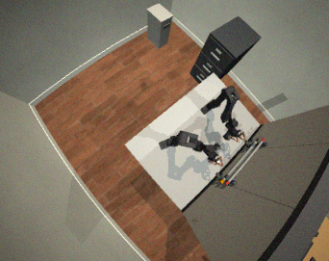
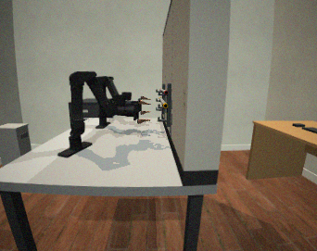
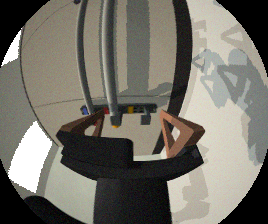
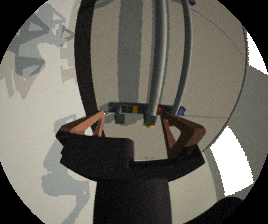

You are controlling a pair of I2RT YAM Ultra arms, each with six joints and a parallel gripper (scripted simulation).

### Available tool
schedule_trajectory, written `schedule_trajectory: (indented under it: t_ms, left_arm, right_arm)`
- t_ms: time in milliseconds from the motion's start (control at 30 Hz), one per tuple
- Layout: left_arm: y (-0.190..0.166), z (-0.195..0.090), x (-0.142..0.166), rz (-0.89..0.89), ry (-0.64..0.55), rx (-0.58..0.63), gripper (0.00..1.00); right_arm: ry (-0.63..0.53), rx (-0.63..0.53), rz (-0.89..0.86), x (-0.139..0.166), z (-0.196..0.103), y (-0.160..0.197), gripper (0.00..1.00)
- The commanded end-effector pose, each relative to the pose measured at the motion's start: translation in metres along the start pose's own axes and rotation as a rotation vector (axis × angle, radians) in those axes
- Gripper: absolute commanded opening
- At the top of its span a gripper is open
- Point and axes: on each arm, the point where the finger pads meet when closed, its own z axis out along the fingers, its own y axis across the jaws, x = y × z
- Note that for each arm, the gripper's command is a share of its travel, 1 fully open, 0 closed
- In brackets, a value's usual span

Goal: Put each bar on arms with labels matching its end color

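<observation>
The wall rack has blue labels on top, red labels in the middle and yellow labels at the bottom. The red-ended bar lies on the blue-labelled top arms. The yellow-ended bar lies on the red-labelled middle arms. The bottom arms are empty. My left gripper and right gripper are open and empty, short of the rack near opposite bar ends.
The rack hangs on a large grey wall along the front edge of the white table. A dark cabinet stands beyond the table, and a wooden desk stands behind the wall.
</observation>
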Motion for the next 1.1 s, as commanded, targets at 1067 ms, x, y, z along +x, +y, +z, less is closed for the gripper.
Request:
schedule_trajectory:
  t_ms: [1067]
  left_arm:
    - [0.063, 0.003, 0.003, -0.012, 0.007, -0.034, 1.00]
  right_arm:
    - [0.001, 0.039, 0.029, 0.001, 0.003, -0.066, 1.00]
